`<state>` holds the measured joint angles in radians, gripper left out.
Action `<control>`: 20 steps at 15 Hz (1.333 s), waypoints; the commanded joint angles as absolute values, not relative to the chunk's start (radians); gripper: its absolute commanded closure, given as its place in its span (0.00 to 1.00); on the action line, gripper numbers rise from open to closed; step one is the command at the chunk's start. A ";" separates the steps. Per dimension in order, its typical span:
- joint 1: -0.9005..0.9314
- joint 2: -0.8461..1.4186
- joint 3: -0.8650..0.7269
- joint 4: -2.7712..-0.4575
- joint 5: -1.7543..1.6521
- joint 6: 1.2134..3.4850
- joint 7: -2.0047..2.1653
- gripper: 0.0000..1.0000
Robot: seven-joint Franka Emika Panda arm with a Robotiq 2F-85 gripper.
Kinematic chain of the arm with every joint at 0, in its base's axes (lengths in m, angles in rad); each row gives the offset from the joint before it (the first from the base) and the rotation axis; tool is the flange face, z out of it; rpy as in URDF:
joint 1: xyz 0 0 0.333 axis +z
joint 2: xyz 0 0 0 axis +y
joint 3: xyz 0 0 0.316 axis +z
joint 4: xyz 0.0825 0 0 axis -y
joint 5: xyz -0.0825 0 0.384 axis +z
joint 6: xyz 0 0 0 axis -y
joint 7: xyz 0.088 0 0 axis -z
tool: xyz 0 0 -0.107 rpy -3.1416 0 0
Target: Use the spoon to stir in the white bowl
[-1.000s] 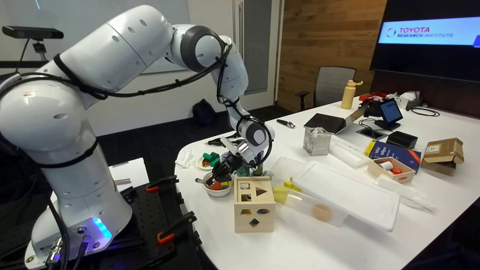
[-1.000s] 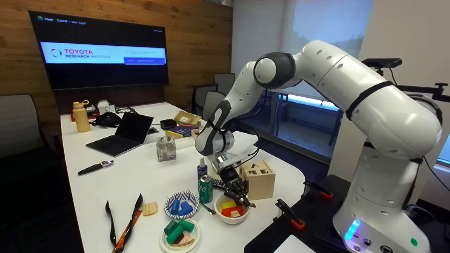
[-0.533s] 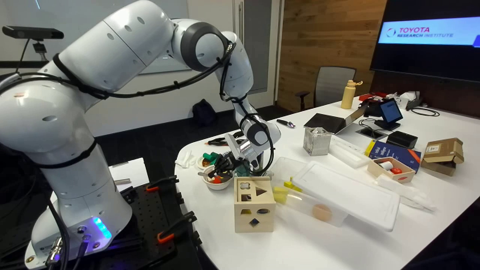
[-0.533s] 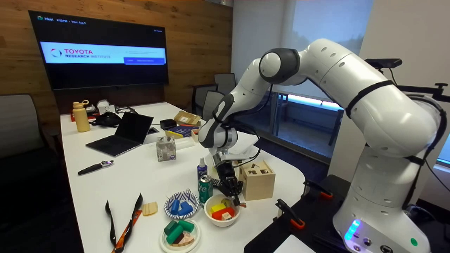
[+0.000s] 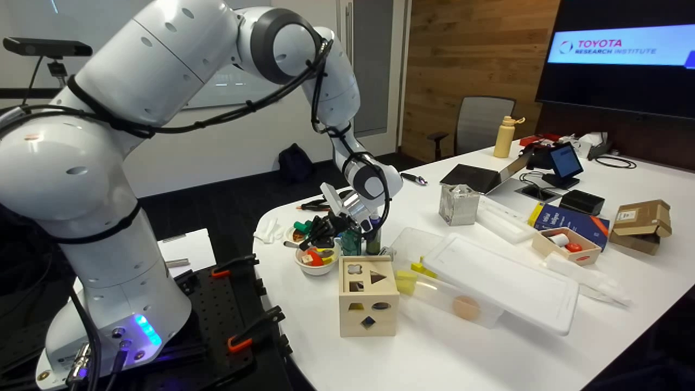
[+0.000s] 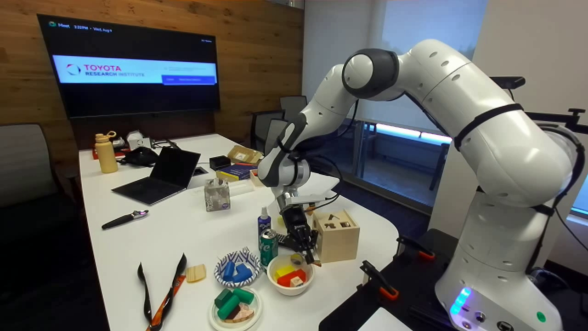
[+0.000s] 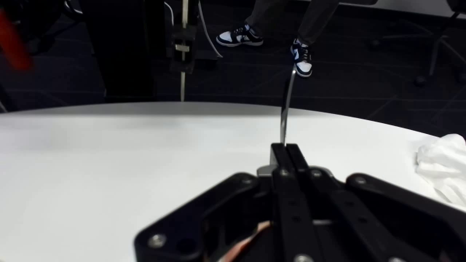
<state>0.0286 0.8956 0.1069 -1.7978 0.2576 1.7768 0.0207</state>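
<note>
Looks like a meeting room, with a far screen (image 6: 138, 69) and a white counter (image 6: 179, 234) crowded at the near end. Find, left of the wooden cube (image 6: 340, 243) in both exterior views, the white bowl (image 6: 288, 290), with the claw (image 7: 285, 148) pinching the spoon (image 7: 285, 114) over or among its blocks (image 6: 290, 278), unclear which. Seems at the stirring step; calls next for a low, gentle circle inside the rim.

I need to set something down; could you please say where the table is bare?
Between the laptop, tissue box and patterned bowl; also between the wooden cube, clear bin and table edge. Crowded: around the white bowl, with gripper, can and plate.
</note>
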 commanded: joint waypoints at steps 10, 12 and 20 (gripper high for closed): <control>0.172 0.964 0.025 -1.741 0.121 1.668 0.246 0.99; 0.172 0.989 0.027 -1.716 0.101 1.676 0.230 0.99; 0.031 0.992 0.117 -1.720 0.232 1.712 -0.039 0.99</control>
